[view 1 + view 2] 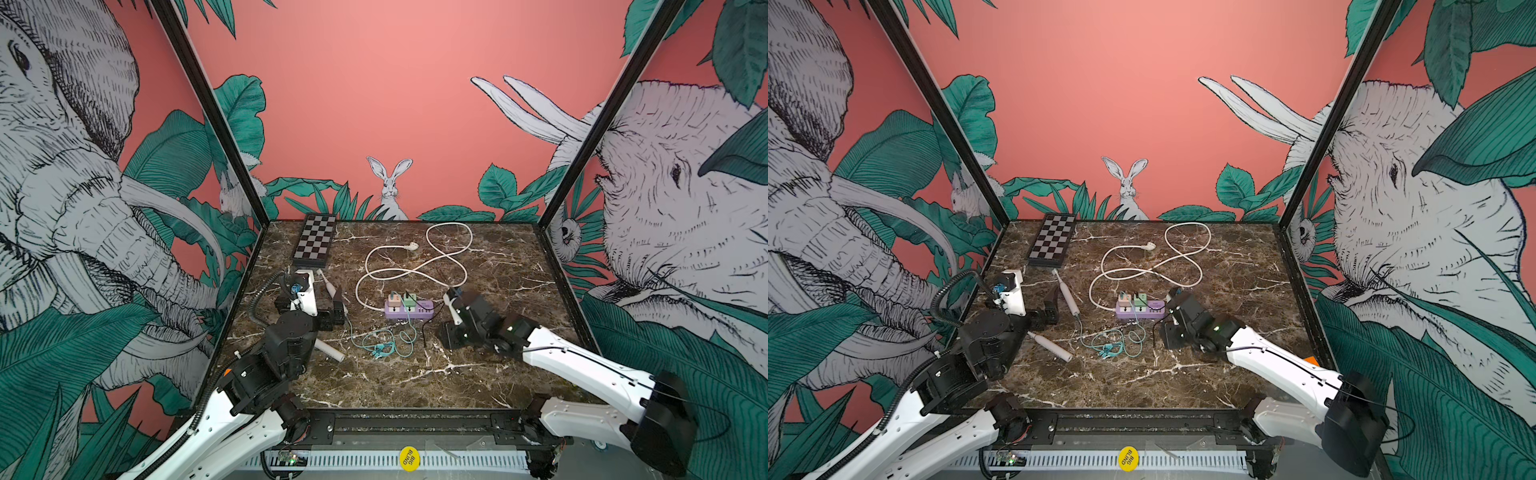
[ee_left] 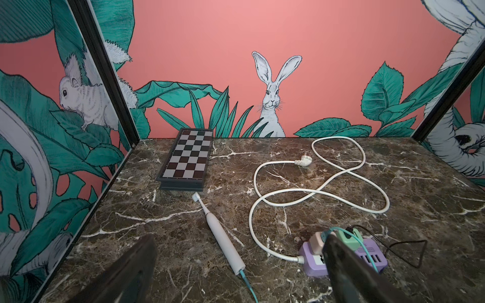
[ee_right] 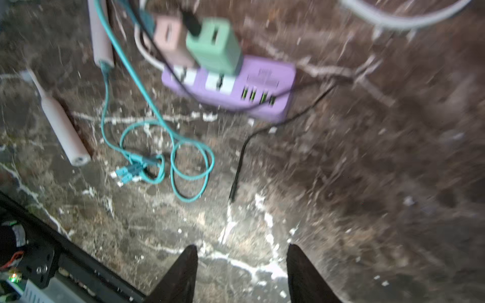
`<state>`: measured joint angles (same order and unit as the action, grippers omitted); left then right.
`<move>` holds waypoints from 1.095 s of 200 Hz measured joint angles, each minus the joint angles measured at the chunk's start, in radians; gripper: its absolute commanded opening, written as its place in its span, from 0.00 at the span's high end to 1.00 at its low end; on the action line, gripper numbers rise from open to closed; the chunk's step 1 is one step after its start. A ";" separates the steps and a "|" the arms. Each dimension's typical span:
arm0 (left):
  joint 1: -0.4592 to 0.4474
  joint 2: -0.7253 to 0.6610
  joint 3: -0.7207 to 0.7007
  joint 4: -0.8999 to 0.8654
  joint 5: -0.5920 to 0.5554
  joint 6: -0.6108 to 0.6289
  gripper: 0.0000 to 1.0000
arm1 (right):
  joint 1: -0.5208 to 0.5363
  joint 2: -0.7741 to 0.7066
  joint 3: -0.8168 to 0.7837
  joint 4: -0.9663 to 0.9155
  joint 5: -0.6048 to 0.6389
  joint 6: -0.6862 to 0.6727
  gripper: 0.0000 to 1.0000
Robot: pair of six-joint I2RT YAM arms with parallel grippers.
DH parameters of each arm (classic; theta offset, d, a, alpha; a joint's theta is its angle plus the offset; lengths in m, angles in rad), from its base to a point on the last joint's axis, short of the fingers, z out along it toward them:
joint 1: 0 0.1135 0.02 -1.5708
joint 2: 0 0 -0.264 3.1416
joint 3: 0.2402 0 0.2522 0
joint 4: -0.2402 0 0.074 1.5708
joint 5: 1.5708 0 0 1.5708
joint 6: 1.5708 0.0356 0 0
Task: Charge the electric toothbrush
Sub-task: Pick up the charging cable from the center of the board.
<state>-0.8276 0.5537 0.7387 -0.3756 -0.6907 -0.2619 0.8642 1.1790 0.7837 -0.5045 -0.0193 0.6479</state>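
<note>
Toothbrush (image 2: pixel 224 241) lies flat on the marble table (image 1: pixel 1246 270), left of centre, w/ the brush head toward the chess box (image 2: pixel 187 157) and the base toward the front. A teal cable (image 3: pixel 105 91) is plugged in this base. It runs forward, makes some loops on the table and goes up to the power strip (image 1: pixel 1140 311). A second toothbrush (image 1: pixel 1050 345) lies nearer to the front edge, and its base points to the cable loops.

The power strip is purple and lies nr the table centre. In its top sockets sit 2 adapters side by side, touching: the pink adapter (image 3: pixel 169 36) on the side of the white cord (image 2: pixel 322 189), then the green adapter (image 3: pixel 214 44). A black cable (image 3: pixel 241 157) goes in the top of the green one, as far as the blurred wrist view shows. Its other end lies loose on the table in front of the strip. Into which adapter the teal cable goes I cannot tell. The white cord goes from the strip in big loops to its plug (image 2: pixel 304 161), which lies loose nr the back wall.

The chess box is closed, at the back left; what is inside is not visible.

The left gripper (image 2: pixel 240 237) has its fingers spread wide and holds nothing, high above the table. The right gripper (image 3: pixel 242 246) is low over bare table just right of the strip, fingers approx. half apart, nothing btw. them
</note>
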 measured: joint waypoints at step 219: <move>0.004 0.040 -0.051 -0.015 -0.006 -0.022 0.01 | 0.056 0.477 0.100 0.191 0.069 0.156 0.76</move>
<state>-0.8234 0.5941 0.6872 -0.3908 -0.6971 -0.2836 0.9207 1.6562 0.8841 -0.3138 0.0502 0.8043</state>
